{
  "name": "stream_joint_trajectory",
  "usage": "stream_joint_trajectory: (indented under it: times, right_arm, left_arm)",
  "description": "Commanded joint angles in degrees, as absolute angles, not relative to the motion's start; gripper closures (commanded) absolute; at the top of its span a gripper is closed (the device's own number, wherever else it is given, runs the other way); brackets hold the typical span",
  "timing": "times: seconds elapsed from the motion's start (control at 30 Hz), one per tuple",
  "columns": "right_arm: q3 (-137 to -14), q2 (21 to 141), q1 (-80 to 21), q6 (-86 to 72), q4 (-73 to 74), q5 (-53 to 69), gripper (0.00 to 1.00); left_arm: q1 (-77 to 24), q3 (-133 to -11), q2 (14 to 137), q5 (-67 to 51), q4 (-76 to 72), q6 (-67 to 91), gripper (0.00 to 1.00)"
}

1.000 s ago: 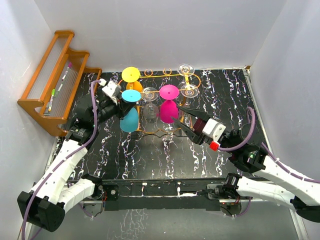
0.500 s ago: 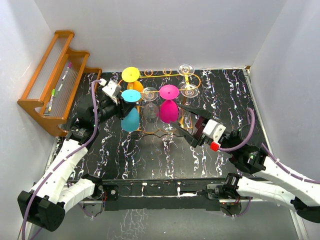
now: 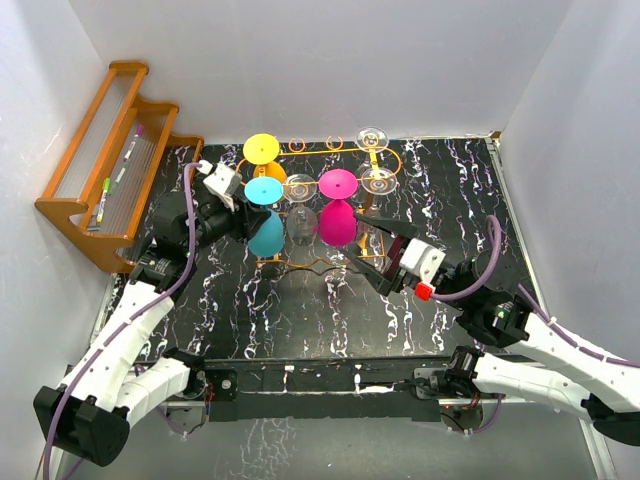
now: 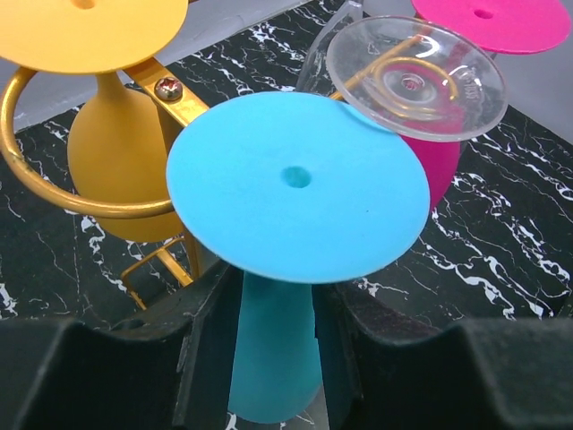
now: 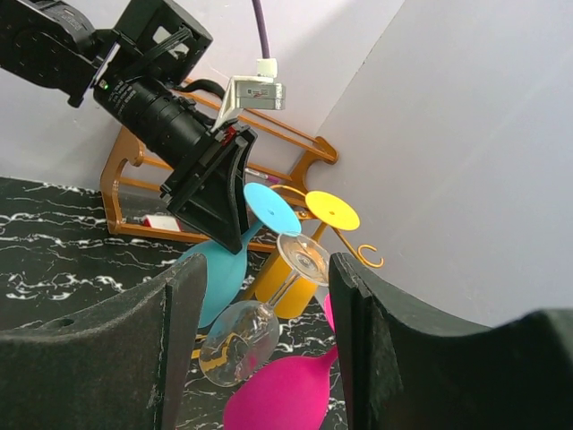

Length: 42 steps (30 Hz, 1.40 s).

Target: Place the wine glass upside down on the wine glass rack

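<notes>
On the black marbled table (image 3: 300, 310), back centre: 1 wine glass rack (image 3: 335, 144), orange-gold wire, with ring loops on top and a wavy bar low at the front

Glasses on or at the rack, all foot-up: 6 counted
- 1 cyan wine glass (image 3: 265, 233), front-left corner of the rack, bowl down and foot on top. It is just beside the gold ring that holds the yellow one. Can't tell if its rim sits on the wire or on the table
- 1 yellow-orange glass (image 3: 262, 150), back-left, its bowl inside the gold ring
- 1 magenta glass (image 3: 337, 220), front middle
- 3 clear: 1 clear glass (image 3: 300, 205) sits between cyan and magenta. The 2 clear feet (image 3: 377, 181) are at the right end, one behind the other, and their bowls are hard to make out

Arms: 2
- left gripper (image 3: 258, 212) is at the cyan stem under the foot. In the left wrist view its fingers (image 4: 206, 358) flank the stem on both sides, very close. Can't tell whether they are pressing it or just clear of it
- right gripper (image 3: 362, 240) is raised, just right of the magenta bowl, holding nothing. In the right wrist view its fingers (image 5: 183, 340) are spread wide, with the glasses seen far off through the gap

Left wall: 1 brown wooden stepped rack (image 3: 85, 235) with a few small stick-like items lying in it, too small to identify
</notes>
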State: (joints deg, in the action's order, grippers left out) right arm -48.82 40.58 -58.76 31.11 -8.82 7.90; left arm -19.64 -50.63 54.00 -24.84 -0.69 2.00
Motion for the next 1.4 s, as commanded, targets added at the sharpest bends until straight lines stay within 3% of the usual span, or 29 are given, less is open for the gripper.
stream_joint_trajectory:
  times: [0.0,0.33,0.37,0.4,0.43,0.47,0.67,0.87,1.1,1.23,1.37]
  right_arm:
    - [-49.1,39.9,-58.6,30.4,-9.4,7.8,0.41]
    - [-48.7,38.1,-58.6,28.2,-9.1,6.1,0.39]
    - [-48.8,37.9,-58.6,27.8,-9.1,5.7,0.35]
    - [-48.7,37.9,-58.6,27.4,-9.3,5.2,0.12]
    - [-48.7,38.0,-58.6,26.5,-9.6,4.3,0.03]
    - [-49.0,38.2,-58.6,24.9,-9.7,3.0,0.02]
    - [-52.8,40.6,-58.6,8.7,-7.2,-14.4,0.02]
    - [-59.1,41.6,-58.6,1.9,2.7,-20.9,0.02]
    - [-63.3,41.4,-58.6,-0.7,14.4,-33.8,0.02]
    - [-59.8,36.8,-58.6,-5.6,11.9,-48.6,0.02]
    - [-60.1,33.3,-58.6,-14.9,22.1,-58.4,0.02]
  left_arm:
    - [-19.9,-51.4,52.1,-23.6,1.0,0.9,0.65]
    - [-19.9,-51.9,48.9,-22.7,6.6,-0.1,0.62]
    - [-19.9,-52.0,48.1,-22.7,7.3,-0.3,0.60]
    - [-19.9,-52.1,47.5,-22.6,8.0,-0.6,0.59]
    - [-19.9,-52.2,47.0,-22.4,8.9,-1.0,0.58]
    - [-19.9,-52.4,46.5,-22.2,10.0,-1.4,0.57]
    - [-19.9,-53.4,42.7,-18.5,15.9,-2.2,0.51]
    - [-19.4,-56.8,39.6,-15.8,24.0,-5.0,0.45]
    - [-18.5,-69.0,42.8,-9.0,40.1,-9.2,0.37]
    - [-17.7,-77.7,47.1,-3.7,48.5,-13.1,0.34]
    - [-16.8,-84.1,50.4,5.9,52.0,-15.6,0.29]
